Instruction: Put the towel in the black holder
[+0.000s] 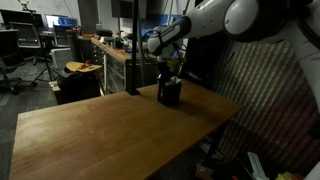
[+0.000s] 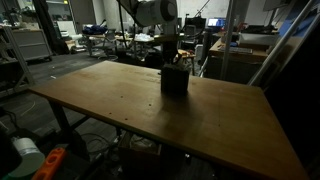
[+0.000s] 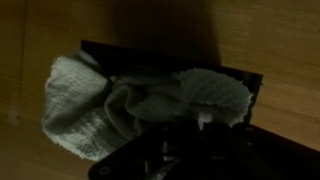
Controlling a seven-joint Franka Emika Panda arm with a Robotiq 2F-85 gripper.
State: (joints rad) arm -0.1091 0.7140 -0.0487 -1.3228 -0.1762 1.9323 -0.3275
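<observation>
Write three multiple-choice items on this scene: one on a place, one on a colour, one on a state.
1. Where does the black holder stand?
A. On the wooden table
B. On the floor
C. On a chair

2. What colour is the towel?
A. Red
B. Dark blue
C. Whitish

3. How does the towel lie?
A. Spread flat on the tabletop
B. Bunched in the holder, part spilling over its edge
C. Hung on a hook

Answers:
1 A: both exterior views show the holder on the tabletop.
2 C: the wrist view shows pale cloth.
3 B: the wrist view shows it crumpled inside the dark frame, one end past the edge.
</observation>
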